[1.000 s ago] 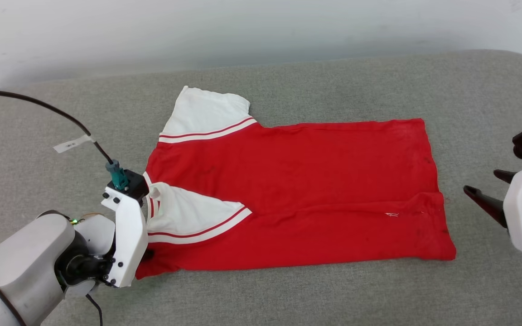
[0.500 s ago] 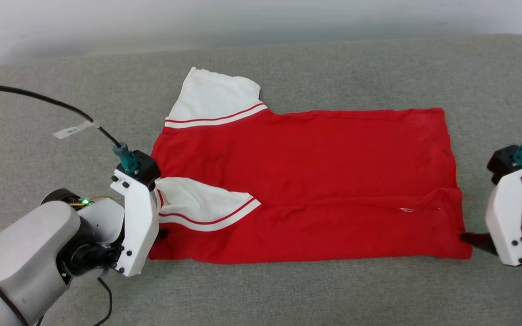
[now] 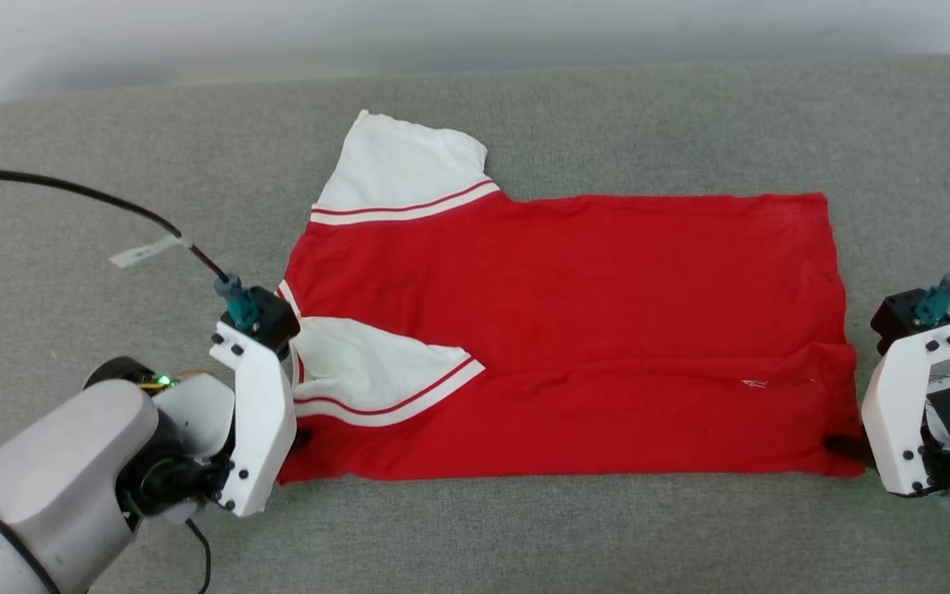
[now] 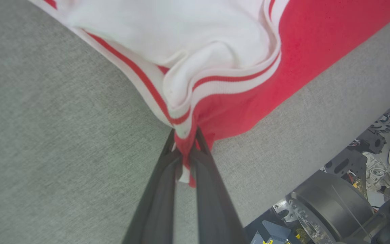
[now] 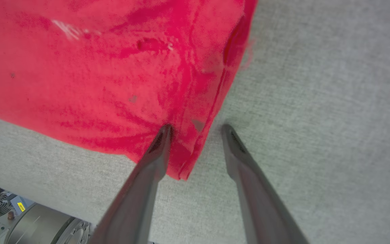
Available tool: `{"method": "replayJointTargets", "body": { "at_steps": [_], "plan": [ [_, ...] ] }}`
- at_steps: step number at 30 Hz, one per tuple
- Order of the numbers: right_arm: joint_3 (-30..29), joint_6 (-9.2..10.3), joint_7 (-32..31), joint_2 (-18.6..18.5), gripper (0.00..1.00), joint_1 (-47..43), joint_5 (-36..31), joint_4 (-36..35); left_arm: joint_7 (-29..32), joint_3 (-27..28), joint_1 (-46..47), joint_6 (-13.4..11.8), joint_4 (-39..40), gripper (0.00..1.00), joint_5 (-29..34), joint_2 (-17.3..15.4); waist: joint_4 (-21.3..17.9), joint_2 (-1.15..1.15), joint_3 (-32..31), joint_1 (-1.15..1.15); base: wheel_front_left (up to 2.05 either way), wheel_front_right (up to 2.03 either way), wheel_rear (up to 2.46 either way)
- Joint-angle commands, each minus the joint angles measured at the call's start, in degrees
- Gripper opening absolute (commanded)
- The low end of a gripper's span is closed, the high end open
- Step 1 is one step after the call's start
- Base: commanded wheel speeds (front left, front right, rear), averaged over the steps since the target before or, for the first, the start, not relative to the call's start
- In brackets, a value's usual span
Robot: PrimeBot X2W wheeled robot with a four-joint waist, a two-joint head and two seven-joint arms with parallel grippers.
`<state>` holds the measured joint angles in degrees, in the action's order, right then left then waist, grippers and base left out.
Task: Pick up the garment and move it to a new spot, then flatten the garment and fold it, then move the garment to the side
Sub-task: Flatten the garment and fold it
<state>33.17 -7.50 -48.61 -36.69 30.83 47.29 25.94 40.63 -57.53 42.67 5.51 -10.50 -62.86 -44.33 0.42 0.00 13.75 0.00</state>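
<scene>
- Black-fingered left gripper (image 4: 185, 135) is clamped on the striped white trim of the garment (image 3: 566, 313), its pale forearm (image 3: 46, 470) angled in from the near left.
- Right gripper (image 5: 196, 127) is held open astride the red hem corner, one finger on cloth, one on the surface (image 3: 648, 124).
- Soft red cloth is spread flat across that grey woven surface.

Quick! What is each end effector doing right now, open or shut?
Left end effector: shut, pinching a striped edge of the garment.
Right end effector: open, fingers straddling a red corner, not gripping it yet.
</scene>
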Motion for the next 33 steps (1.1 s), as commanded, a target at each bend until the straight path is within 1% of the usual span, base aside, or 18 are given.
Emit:
{"method": "replayJointTargets", "body": {
  "at_steps": [1,4,9,13,17,23,27,29,30,31,32,33],
  "plan": [
    [1.03,0.01,0.90,1.13,0.00,-1.24,0.49,0.47,-0.38,-0.41,-1.21,0.07,-0.42,0.00,-0.45,0.23,-0.35,0.00,-1.58,0.00,0.00,0.00,0.00],
    [1.34,0.02,2.80,-0.73,0.00,-0.95,1.42,-1.47,-0.84,-0.68,-3.00,0.36,-0.75,0.00,-1.17,-0.61,-0.95,0.00,-3.97,0.00,0.00,0.00,0.00],
    [1.79,0.02,4.80,-3.58,0.00,-2.55,3.67,-5.06,-1.56,-0.71,-6.53,0.39,1.12,0.00,-2.85,-3.54,-1.63,0.00,-7.12,0.00,0.00,0.00,0.00],
    [1.62,0.02,5.15,-6.46,0.00,-4.46,5.29,-8.01,-2.43,-0.87,-9.22,-0.51,3.28,0.00,-3.68,-5.54,-1.70,0.00,-8.53,0.00,0.00,0.00,0.00],
    [1.61,0.03,4.78,-8.49,0.00,-7.96,6.32,-10.75,-3.50,-1.14,-11.59,-1.64,4.53,0.00,-4.18,-6.35,-1.66,0.00,-8.81,0.00,0.00,0.00,0.00],
    [2.17,0.03,4.33,-8.47,0.00,-11.90,6.37,-11.67,-3.93,-2.49,-13.47,-2.33,3.86,0.00,-3.27,-6.04,-1.79,0.00,-8.00,0.00,0.00,0.00,0.00],
    [2.25,0.03,4.93,-6.85,0.00,-13.84,5.93,-10.27,-3.95,-3.53,-14.15,-2.10,1.80,0.00,-2.28,-5.10,-1.93,0.00,-7.30,0.00,0.00,0.00,0.00],
    [2.34,0.03,5.25,-6.17,0.00,-14.52,5.80,-9.74,-4.09,-3.71,-14.31,-1.78,1.07,0.00,-2.76,-4.37,-1.96,0.00,-7.14,0.00,0.00,0.00,0.00],
    [2.09,0.02,5.70,-5.79,0.28,-14.77,5.77,-9.51,-4.44,-3.49,-14.21,-1.89,0.69,0.00,-2.74,-4.27,-1.98,0.00,-7.15,0.00,0.00,0.00,0.00],
    [1.62,0.02,6.52,-5.56,1.00,-14.77,5.38,-9.31,-4.61,-3.34,-14.11,-2.11,0.25,0.24,-2.75,-4.24,-2.04,0.00,-7.21,0.00,0.00,0.00,0.00],
    [1.30,0.02,7.29,-5.30,1.00,-14.67,5.06,-9.15,-5.06,-3.31,-13.63,-2.10,0.14,1.00,-1.95,-4.39,-2.10,0.00,-7.32,0.00,0.00,0.00,0.00],
    [1.17,0.02,8.00,-5.12,1.00,-14.65,4.56,-9.21,-5.58,-3.16,-13.18,-2.18,-0.07,1.00,-1.41,-4.63,-2.15,0.00,-7.49,0.00,0.00,0.00,0.00]
  ]
}}
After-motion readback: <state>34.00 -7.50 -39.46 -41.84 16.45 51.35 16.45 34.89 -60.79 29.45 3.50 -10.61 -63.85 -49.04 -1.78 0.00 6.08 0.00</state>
